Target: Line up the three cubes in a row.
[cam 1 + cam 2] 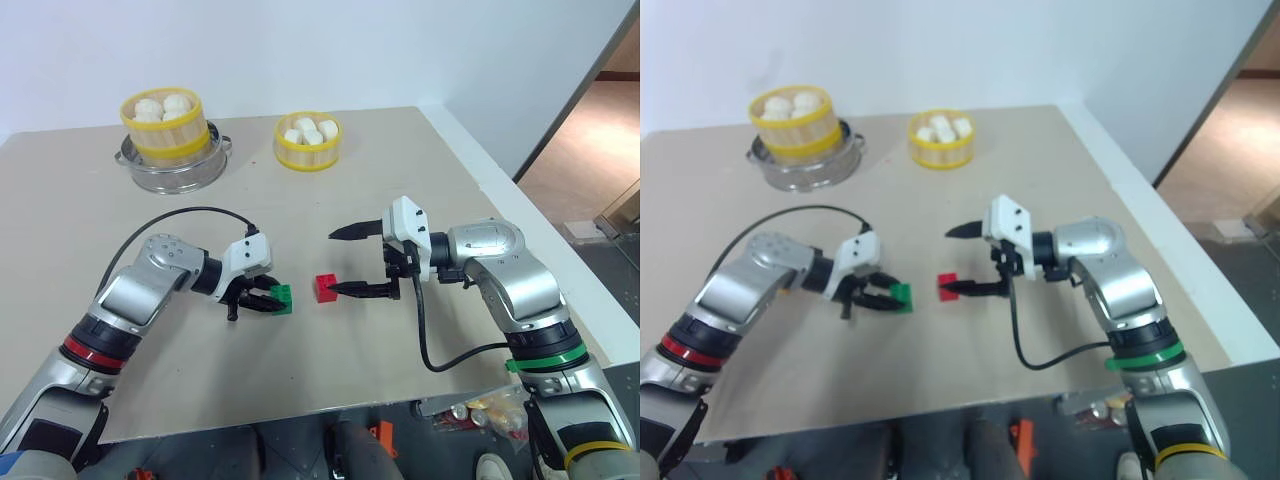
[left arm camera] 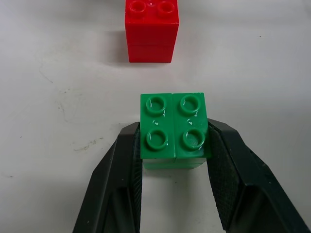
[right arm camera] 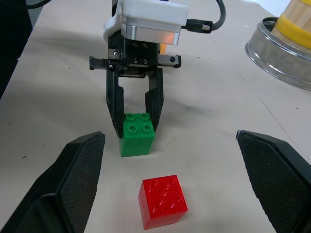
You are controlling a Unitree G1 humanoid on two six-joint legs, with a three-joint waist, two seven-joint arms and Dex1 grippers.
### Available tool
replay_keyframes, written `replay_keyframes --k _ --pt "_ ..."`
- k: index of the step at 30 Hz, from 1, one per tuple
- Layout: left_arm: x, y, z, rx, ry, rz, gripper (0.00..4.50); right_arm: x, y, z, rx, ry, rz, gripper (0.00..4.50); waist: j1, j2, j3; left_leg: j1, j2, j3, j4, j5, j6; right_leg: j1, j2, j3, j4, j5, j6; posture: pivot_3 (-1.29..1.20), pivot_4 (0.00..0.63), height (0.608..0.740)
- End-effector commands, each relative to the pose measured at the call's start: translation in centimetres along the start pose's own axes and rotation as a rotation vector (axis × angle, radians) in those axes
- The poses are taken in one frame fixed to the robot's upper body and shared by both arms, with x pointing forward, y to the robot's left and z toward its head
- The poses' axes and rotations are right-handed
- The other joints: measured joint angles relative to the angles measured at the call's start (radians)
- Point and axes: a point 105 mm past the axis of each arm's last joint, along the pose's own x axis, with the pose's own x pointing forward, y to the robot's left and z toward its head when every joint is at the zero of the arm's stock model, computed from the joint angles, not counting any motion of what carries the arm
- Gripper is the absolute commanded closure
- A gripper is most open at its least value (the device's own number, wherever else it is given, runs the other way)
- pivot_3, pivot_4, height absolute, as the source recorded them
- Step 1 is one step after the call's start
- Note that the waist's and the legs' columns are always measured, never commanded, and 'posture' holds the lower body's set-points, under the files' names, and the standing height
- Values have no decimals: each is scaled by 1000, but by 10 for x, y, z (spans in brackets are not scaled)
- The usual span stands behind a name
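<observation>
Pinched between the left gripper's (image 2: 174,194) black fingers, the green studded plastic cube (image 2: 173,130) sits on the beige table (image 1: 420,180), just short of the red studded plastic cube (image 2: 151,30), probably to start the row. Spread wide, the right gripper (image 1: 347,262) brackets the red cube without touching, seemingly ready to steady it.

The left arm reached in over the table, its gripper (image 1: 272,298) angled downward with the 2 black fingers (image 2: 124,189) clamped on the sides of the green cube (image 2: 173,128). The right arm was bent inward opposite it, and the right gripper (image 1: 345,261) pointed toward the left one with its fingers (image 3: 68,184) spread wide and holding nothing.
</observation>
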Motion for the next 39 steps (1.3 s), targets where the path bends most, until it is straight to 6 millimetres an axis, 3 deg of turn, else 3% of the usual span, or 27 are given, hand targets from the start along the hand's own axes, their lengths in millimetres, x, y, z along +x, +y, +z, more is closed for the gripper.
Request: replay_keyframes --k 1,9,11,16,18,20,23,31,33,39 --pt "-2 3 0 40 11 29 3228 -2 -3 7 -20 -16 -13 0 0 0 0 0 0 0 1 0 0 0 0 0 0 0 0 0 150 740" --pt "-4 11 -5 67 27 76 3228 -3 1 1 99 -21 19 0 0 0 0 0 0 0 3 0 0 1 0 2 1 0 0 0 150 740" --pt "-4 13 -4 69 18 93 2151 -3 0 0 103 -16 22 0 0 0 0 0 0 0 4 0 0 1 1 3 1 0 0 0 150 740" --pt "-4 13 -2 61 3 90 475 -2 -3 0 102 -18 18 0 0 0 0 -1 -1 0 4 0 0 0 1 3 1 1 1 0 150 740" --pt "-3 11 -1 65 3 83 36 -2 -5 -1 95 -15 14 0 0 0 0 -1 0 0 4 0 0 0 1 3 1 1 2 0 150 740" --pt "-4 10 0 71 1 83 36 -2 -6 -2 89 -12 13 0 0 0 0 -1 0 0 4 0 0 0 1 3 1 0 1 0 150 740" --pt "-14 8 17 61 -71 78 36 -2 -8 -2 82 -10 9 0 0 -1 0 -1 0 0 4 0 0 0 1 3 1 0 1 0 150 740" --pt "-79 10 49 -30 -240 168 36 -9 -11 -4 81 -3 -26 0 -10 -1 1 -1 0 0 4 0 0 0 1 3 1 0 1 0 150 740" --pt "-96 15 45 -74 -275 249 36 -11 -11 -3 82 -4 -33 0 -14 -2 1 -1 0 0 4 0 0 0 1 3 1 0 2 0 150 740" --pt "-130 41 9 -212 -417 652 36 -9 -8 -4 83 -7 -33 0 -20 -2 1 -1 0 0 3 0 0 1 1 3 1 0 2 0 150 740"
